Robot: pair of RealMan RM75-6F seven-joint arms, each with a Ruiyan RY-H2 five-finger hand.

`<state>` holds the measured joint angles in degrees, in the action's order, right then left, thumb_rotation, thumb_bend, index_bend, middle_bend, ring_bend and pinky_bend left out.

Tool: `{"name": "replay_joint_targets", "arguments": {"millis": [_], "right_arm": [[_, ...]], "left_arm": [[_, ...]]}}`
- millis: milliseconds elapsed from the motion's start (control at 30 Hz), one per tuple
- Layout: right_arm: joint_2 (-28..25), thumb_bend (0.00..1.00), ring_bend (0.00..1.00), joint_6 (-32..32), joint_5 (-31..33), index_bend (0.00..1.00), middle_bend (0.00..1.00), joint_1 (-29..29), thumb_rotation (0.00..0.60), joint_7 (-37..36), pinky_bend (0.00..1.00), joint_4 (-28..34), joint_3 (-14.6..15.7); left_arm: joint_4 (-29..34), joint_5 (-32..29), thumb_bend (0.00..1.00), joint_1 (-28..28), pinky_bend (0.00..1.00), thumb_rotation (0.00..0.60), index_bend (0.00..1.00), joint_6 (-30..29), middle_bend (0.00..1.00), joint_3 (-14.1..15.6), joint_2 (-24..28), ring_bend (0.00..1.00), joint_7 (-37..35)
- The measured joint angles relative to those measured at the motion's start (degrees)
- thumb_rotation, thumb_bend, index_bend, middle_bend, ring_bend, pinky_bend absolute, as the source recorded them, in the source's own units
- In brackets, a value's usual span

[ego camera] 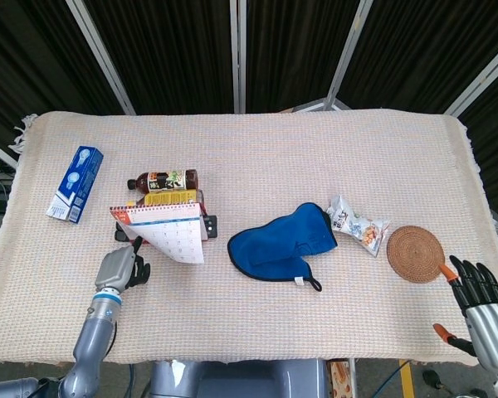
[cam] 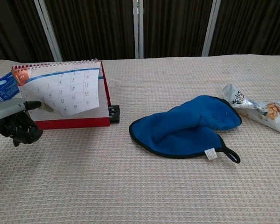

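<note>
A red desk calendar [ego camera: 162, 228] stands at the table's left front, and its front page [cam: 65, 93] is lifted and curls away from the base. My left hand [ego camera: 120, 269] sits at the calendar's lower left corner. In the chest view my left hand [cam: 16, 122] has one finger stretched out, its tip touching the raised page, while the other fingers are curled in. My right hand [ego camera: 480, 307] hovers off the table's front right corner with its fingers spread and nothing in it. It is nearest the woven coaster [ego camera: 415, 253].
A blue oven mitt [ego camera: 282, 242] lies mid-table beside a snack packet [ego camera: 357, 224]. Behind the calendar lie a brown bottle [ego camera: 162, 180] and a yellow pack [ego camera: 170, 197]. A blue toothpaste box [ego camera: 75, 182] lies far left. A small black object [cam: 113, 113] sits at the calendar's right foot.
</note>
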<state>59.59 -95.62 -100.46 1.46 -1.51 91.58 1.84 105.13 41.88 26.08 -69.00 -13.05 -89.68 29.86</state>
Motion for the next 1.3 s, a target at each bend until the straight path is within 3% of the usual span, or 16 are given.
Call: {"name": "replay_joint_targets", "arguments": {"millis": [267, 367, 433, 533, 600, 667, 800, 900, 1300], "right_arm": [[-0.3, 0.04, 0.00, -0.2, -0.1, 0.00, 0.00, 0.0, 0.600, -0.2, 0.00, 0.3, 0.0], [-0.3, 0.04, 0.00, -0.2, -0.2, 0.00, 0.00, 0.0, 0.600, -0.1, 0.00, 0.4, 0.0], [-0.3, 0.04, 0.00, -0.1, -0.3, 0.00, 0.00, 0.0, 0.600, 0.1, 0.00, 0.5, 0.0], [-0.2, 0.04, 0.00, 0.0, -0.3, 0.00, 0.00, -0.1, 0.600, 0.3, 0.00, 0.6, 0.0], [-0.2, 0.04, 0.00, 0.1, -0.2, 0.00, 0.00, -0.1, 0.600, 0.4, 0.00, 0.6, 0.0], [-0.2, 0.04, 0.00, 0.2, -0.2, 0.00, 0.00, -0.1, 0.600, 0.5, 0.00, 0.6, 0.0], [-0.2, 0.04, 0.00, 0.4, 0.0, 0.00, 0.00, -0.2, 0.600, 0.5, 0.00, 0.6, -0.1], [-0.2, 0.04, 0.00, 0.5, 0.1, 0.00, 0.00, -0.3, 0.600, 0.4, 0.00, 0.6, -0.2], [0.0, 0.04, 0.00, 1.5, 1.0, 0.00, 0.00, -0.7, 0.600, 0.4, 0.00, 0.4, -0.5]], "left_arm": [[4.8, 8.5, 0.59, -0.3, 0.57, 0.600, 0.01, -3.5, 0.77, 1.4, 1.3, 0.69, -0.6], [6.3, 13.2, 0.59, -0.8, 0.52, 0.600, 0.05, -5.7, 0.70, 1.9, 2.0, 0.64, -1.1], [7.0, 16.9, 0.58, -1.1, 0.48, 0.600, 0.06, -7.4, 0.60, 2.1, 2.5, 0.56, -1.4], [7.1, 22.6, 0.55, -1.4, 0.39, 0.600, 0.03, -10.0, 0.30, 2.3, 3.1, 0.33, -1.6], [6.6, 25.7, 0.47, -1.4, 0.29, 0.600, 0.00, -11.3, 0.10, 2.3, 3.6, 0.18, -1.1], [6.1, 27.4, 0.36, -1.1, 0.19, 0.600, 0.00, -11.7, 0.02, 2.2, 4.5, 0.09, 0.4], [5.7, 25.3, 0.17, 0.1, 0.06, 0.600, 0.00, -10.1, 0.00, 1.5, 6.6, 0.00, 3.8], [5.7, 21.1, 0.11, 1.4, 0.02, 0.600, 0.00, -7.7, 0.00, 0.6, 8.4, 0.00, 6.4], [2.6, 3.7, 0.05, 8.1, 0.02, 0.600, 0.00, 3.5, 0.00, -3.1, 14.0, 0.00, 11.0]]}}
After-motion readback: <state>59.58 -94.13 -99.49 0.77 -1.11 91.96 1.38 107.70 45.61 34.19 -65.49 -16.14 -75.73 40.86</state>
